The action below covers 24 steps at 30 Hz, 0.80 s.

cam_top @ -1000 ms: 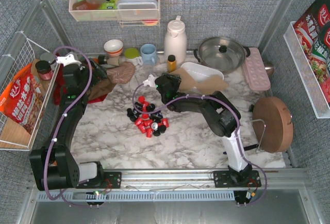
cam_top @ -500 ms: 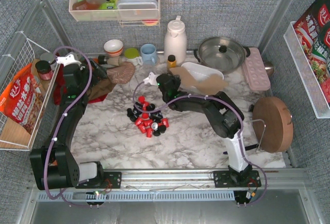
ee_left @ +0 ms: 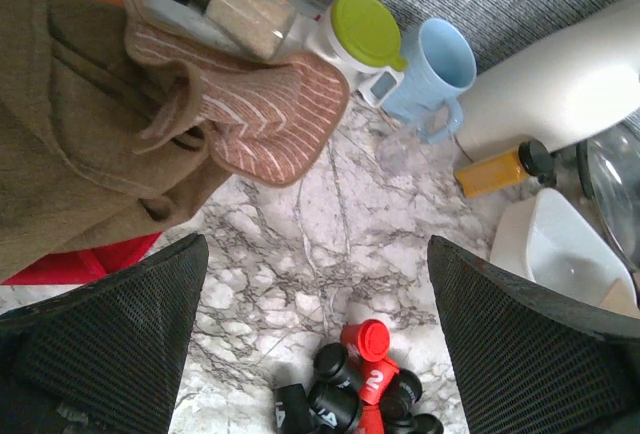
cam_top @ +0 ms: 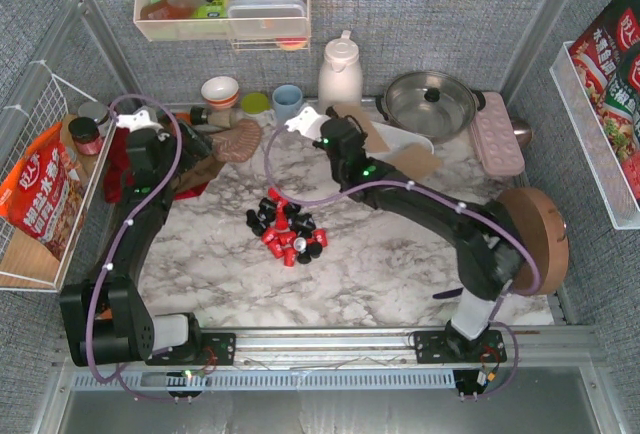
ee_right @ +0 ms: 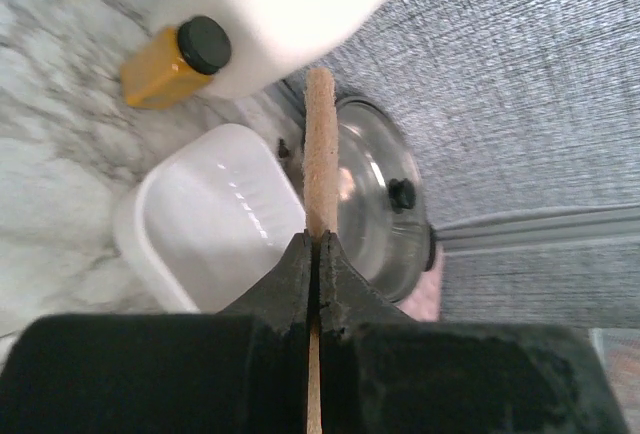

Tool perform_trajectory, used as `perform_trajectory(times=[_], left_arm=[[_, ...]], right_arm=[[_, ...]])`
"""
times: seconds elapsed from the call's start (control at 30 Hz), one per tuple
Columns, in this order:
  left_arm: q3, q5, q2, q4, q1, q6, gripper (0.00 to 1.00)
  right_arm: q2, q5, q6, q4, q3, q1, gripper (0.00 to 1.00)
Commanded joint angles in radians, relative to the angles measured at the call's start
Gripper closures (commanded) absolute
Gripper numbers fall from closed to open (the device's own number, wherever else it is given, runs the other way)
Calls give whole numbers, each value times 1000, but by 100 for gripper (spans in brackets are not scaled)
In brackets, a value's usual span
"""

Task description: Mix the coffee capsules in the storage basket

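Meanwhile, my capsules [cam_top: 288,229] lie heaped on the desk [cam_top: 380,254], well apart from the white tray [ee_right: 215,219]. The right end effector [ee_right: 313,254] is clenched on a thin brown board [ee_right: 320,144]; the left end effector [ee_left: 315,334] gapes wide.

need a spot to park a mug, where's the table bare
The table is bare between the coffee capsules and its near edge, and left of them. Crowded along the back: blue cup, white jug, pot, storage basket.
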State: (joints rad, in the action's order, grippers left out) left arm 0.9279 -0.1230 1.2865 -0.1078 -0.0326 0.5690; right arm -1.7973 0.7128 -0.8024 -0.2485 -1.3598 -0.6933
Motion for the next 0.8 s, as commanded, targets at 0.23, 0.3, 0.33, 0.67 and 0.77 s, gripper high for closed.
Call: perform_trajectory(times=[0.23,0.3,0.33,0.67,0.77], left_arm=[[-127,-224,-31,-317,65,-61,1],[-150,-230,-44,-355,113,-106,1],[-164,-238,-48,-376,133,-127,1],[-326,-588,-97,-636,316,-463,7],[-392,-632,-129,-662,374,-589,6]], right_arm=[[398,-507,531,255,260,-1,100],[454,-557,578,237,318,1,100],[483,-581,600,230,347,1,100],[758,-841,600,57,653,4,100],[778,-915,572,-5,692,4,100]])
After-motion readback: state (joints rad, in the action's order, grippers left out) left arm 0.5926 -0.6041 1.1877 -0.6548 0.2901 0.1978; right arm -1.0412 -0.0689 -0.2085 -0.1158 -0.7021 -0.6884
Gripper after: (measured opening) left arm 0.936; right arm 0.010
